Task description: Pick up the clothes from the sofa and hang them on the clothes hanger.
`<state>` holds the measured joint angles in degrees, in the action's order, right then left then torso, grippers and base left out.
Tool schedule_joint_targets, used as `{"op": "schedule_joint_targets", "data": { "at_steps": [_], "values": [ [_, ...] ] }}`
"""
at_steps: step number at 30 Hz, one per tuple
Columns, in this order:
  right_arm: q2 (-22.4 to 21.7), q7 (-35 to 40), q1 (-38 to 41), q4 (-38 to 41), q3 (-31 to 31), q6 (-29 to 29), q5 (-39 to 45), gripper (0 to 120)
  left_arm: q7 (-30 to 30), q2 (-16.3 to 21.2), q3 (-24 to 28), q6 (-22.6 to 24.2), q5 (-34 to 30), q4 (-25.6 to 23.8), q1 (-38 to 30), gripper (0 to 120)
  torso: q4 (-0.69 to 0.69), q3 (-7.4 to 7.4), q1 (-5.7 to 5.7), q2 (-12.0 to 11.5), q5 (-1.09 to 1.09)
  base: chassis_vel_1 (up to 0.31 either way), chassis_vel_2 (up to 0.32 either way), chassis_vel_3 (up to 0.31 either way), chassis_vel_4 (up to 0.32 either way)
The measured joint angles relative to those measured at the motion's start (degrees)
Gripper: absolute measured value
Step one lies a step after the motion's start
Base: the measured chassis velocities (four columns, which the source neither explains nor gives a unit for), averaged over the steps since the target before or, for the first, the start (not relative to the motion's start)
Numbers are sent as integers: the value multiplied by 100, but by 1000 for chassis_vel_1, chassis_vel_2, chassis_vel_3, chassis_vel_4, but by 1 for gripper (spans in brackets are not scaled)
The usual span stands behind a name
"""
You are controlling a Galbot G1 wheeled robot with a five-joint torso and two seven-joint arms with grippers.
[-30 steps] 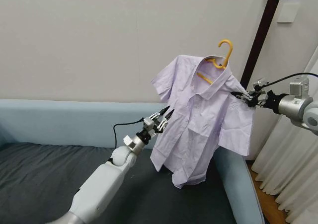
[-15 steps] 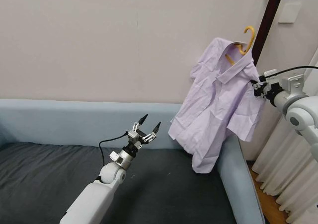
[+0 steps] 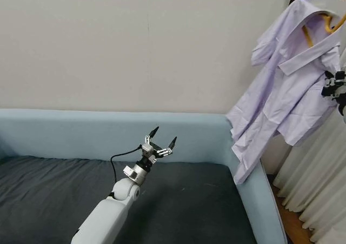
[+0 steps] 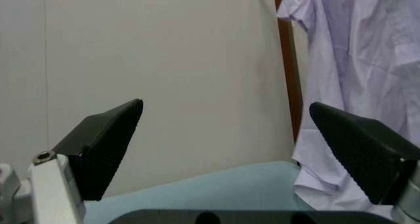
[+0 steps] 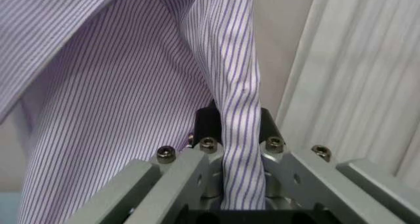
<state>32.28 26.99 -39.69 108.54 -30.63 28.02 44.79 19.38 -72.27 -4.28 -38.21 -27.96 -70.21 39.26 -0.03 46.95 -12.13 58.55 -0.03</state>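
Sofa (image 3: 54, 133) under left claw (image 3: 164, 136), spread wide | shirt (image 3: 286, 87) fold clamped in right claw (image 3: 328, 87)

The sofa (image 3: 65, 133), pale blue along its back and side arm, stood against a plain wall (image 3: 108, 38) and carried one dark grey seat cushion (image 3: 48, 200) across its width.

shirt (image 3: 286, 92) hanger (image 3: 327, 21) hook past frame edge
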Motion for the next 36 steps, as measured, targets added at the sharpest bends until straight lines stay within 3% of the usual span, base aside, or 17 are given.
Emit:
{"op": "schedule_joint_targets", "data": {
  "at_steps": [6, 9, 12, 17, 21, 29, 31, 36],
  "values": [
    [129, 64, 240, -768, 358, -432, -339, 1, -84, -1, 35, 0, 19, -100, 36, 100, 0, 1, 0, 0, 0, 0, 0, 0, 0],
    [208, 64, 406, -1260, 523, -827, -617, 1, -86, 20, 73, 2, 18, -96, 3, 100, -9, 0, 0, 0, -2, 0, 0, 0, 0],
    [484, 81, 1012, -2189, 992, -1327, -1061, 1, -111, 149, 36, 5, 6, -203, 67, 100, -5, 1, -1, 0, 2, 0, 0, 0, 0],
    [702, 11, 1631, -2822, 1376, -1525, -1415, 1, -178, 269, -28, 5, -5, -272, 127, 100, 0, 1, -1, -1, 1, 0, 0, 0, 0],
    [1113, 20, 2573, -3611, 1939, -1893, -2019, 1, -282, 347, -79, 6, -8, -387, 221, 100, -3, 1, -1, 0, -2, 0, 0, 0, 0],
    [1675, 76, 3344, -4472, 2451, -2070, -2539, 1, -347, 347, -98, 9, -4, -472, 310, 100, -3, 1, -1, -1, -1, 0, 0, 0, 0],
    [2023, 128, 3821, -5131, 2651, -2171, -2732, 1, -372, 351, -112, 9, -3, -495, 341, 100, -2, 2, -1, -1, 0, 0, 0, 0, 0],
    [2367, 153, 4491, -5994, 2868, -2457, -2853, 1, -426, 401, -143, 9, -6, -520, 360, 100, -4, 1, -1, -1, -1, 0, 0, 0, 0]
  ]
}}
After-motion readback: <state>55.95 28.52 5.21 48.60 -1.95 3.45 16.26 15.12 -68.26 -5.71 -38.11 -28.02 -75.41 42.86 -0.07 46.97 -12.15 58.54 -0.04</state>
